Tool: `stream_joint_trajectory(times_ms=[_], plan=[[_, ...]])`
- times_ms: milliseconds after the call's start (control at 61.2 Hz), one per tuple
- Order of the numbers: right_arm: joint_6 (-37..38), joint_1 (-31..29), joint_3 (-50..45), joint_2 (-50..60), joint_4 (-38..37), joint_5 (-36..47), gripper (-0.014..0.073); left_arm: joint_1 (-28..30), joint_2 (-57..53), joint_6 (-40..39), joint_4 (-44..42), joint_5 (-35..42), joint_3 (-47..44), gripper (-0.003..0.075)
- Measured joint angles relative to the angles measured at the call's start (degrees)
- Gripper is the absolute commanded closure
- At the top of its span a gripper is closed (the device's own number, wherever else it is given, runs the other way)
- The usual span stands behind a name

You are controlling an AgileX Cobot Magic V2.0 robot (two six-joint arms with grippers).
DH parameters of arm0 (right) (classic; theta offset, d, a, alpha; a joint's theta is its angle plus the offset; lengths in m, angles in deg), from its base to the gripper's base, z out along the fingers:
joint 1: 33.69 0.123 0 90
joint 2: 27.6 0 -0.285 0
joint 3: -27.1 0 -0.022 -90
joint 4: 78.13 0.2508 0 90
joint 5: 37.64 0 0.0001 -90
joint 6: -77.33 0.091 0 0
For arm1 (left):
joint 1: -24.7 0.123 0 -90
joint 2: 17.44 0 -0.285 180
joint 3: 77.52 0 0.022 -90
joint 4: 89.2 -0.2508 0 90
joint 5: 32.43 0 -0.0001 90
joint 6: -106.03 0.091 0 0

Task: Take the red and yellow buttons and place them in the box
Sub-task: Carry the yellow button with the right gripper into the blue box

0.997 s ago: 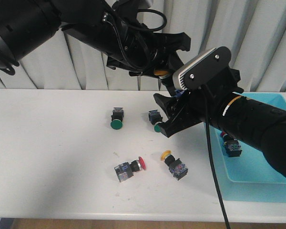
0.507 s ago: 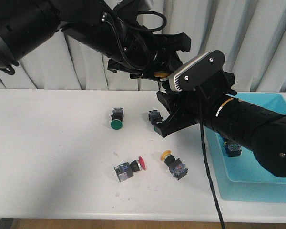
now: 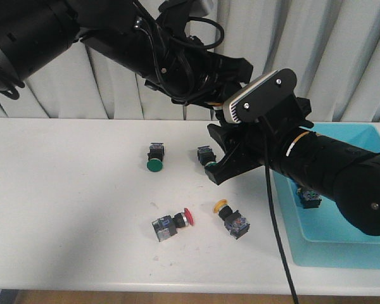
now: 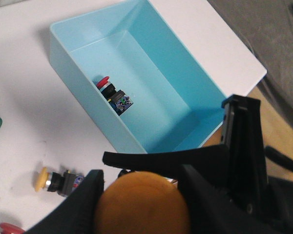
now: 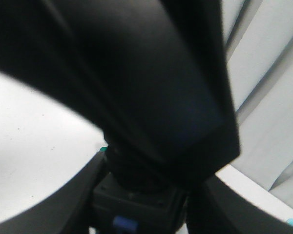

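A white table (image 3: pixel 63 209) with a pleated curtain (image 3: pixel 342 57) behind it. The left gripper (image 4: pixel 141 204) is raised above the table's far side, closed on a yellow button (image 4: pixel 142 202) whose cap fills the near part of the left wrist view. The right gripper (image 3: pixel 220 158) is raised beside it, over a green button (image 3: pixel 206 157); its wrist view is blocked by dark arm parts, with a black button body (image 5: pixel 136 195) between the fingers, so whether it grips cannot be told. The right arm's bulk lies between the left gripper and the box (image 3: pixel 361 244).

On the table lie another green button (image 3: pixel 154 158), a red button (image 3: pixel 172 223) and a second yellow button (image 3: pixel 230 218) close together near the front. In the box (image 4: pixel 161 87), against its wall, sits one red button (image 4: pixel 112 93).

Compared with a second ago, the left gripper has shifted slightly and its yellow cap is now hidden in the front view; the right gripper has barely moved.
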Motion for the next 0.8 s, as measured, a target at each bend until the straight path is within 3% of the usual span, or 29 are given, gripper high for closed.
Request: stream_joint_trajectory(times_ms=[262, 474, 589, 801], plan=[[-0.29, -3.01, 0.17, 0.00, 2.92, -1.82, 0.0601, 0.00, -0.50, 3.95, -0.20, -0.78, 0.00, 0.0360], [-0.03, -11.16, 0.07, 0.34, 4.92, -6.10, 0.0601, 0.00, -2.92, 6.15, -4.95, -0.95, 0.00, 0.0372], [0.43, -17.70, 0.17, 1.51, 7.83, -7.55, 0.0601, 0.00, -4.07, 6.34, -12.29, -1.13, 0.00, 0.0436], [0.71, -30.75, 0.35, 0.77, 9.97, -13.69, 0.0598, 0.00, -6.77, 3.62, -32.27, -2.41, 0.00, 0.0693]])
